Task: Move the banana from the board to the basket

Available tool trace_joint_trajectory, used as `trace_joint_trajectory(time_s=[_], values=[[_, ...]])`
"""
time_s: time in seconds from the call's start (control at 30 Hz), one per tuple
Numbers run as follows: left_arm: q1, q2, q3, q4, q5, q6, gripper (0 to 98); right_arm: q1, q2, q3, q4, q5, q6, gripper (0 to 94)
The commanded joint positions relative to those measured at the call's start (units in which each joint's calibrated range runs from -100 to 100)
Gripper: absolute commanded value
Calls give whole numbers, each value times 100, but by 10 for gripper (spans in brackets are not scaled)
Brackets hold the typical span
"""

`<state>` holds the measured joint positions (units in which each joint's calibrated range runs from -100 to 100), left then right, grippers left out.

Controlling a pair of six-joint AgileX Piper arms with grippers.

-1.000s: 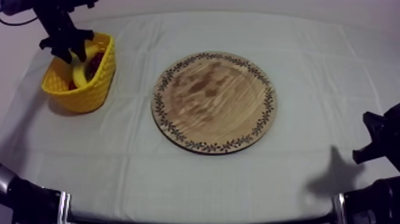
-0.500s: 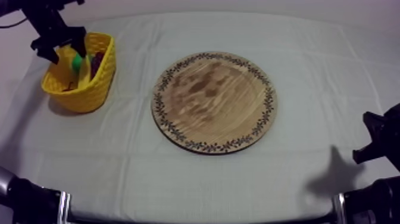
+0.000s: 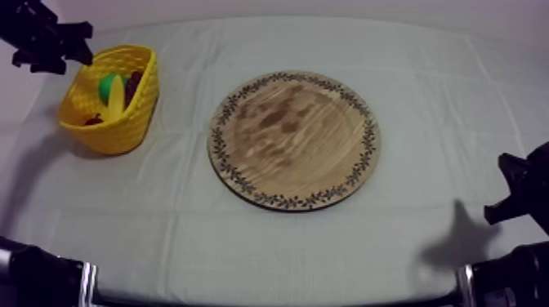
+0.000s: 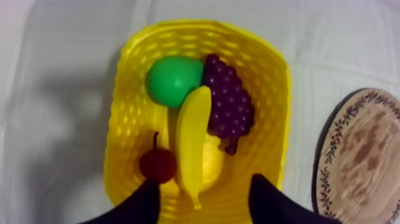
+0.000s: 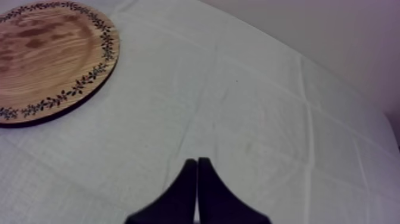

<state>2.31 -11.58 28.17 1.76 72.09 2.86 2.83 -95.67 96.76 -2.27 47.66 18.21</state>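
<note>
Tabletop (image 3: 286, 245): grey-white cloth, carrying the board and the basket.

Wooden board (image 3: 294, 139): mid-table and bare, so we read the pick as done.

Yellow basket (image 3: 131, 122): at our left, well apart from the board. That's probably why the left arm has this job.

Left pincer (image 4: 206, 180): released, fingers spread with nothing between them, hanging above the basket's rim. In the top view it sits off the basket's outer side, clear of the fruit.

Right pincer (image 5: 197, 162): clenched on nothing, fingers together in a narrow wedge, low over bare cloth at our right of the board. We take that as parked out of the way.

Banana (image 4: 193, 143): inside the basket, lying lengthwise down the middle. It touches the grapes (image 4: 229, 107) on one side, and one end rests against the pear (image 4: 172, 80). The basket has room to spare, so it likely lies flat instead of riding on a heap.

Small red fruit (image 4: 158, 165): just beside the banana's other end, stem up.

Our call: the task looks complete, and the only thing left is pulling the left arm clear.
</note>
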Motion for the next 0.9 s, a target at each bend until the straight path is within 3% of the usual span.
trace_joint_trajectory(time_s=[0.0, 0.2, 0.4, 0.57, 0.67, 0.77, 0.87], values=[[2, -950, 962, 2, -830, 15, 383, 0, 0, 1, 0, 0, -1, 3], [14, -2406, 2710, -46, -2390, 116, 199, 0, 0, 1, 0, 0, -1, 3], [34, -3864, 4392, -197, -3456, 383, 33, 0, 0, 1, 0, 0, -1, 3], [15, -5132, 5569, -486, -3688, 724, 6, 0, 0, 1, 0, 0, -1, 3], [-15, -5880, 6165, -548, -3625, 799, 2, 0, 0, 1, 0, 0, -1, 3], [-37, -6487, 6616, -558, -3633, 753, 1, 2, 0, 1, 0, 0, -1, 3], [-82, -7043, 6834, -484, -3599, 507, 0, 10, 0, 1, 0, 0, -1, 3]])
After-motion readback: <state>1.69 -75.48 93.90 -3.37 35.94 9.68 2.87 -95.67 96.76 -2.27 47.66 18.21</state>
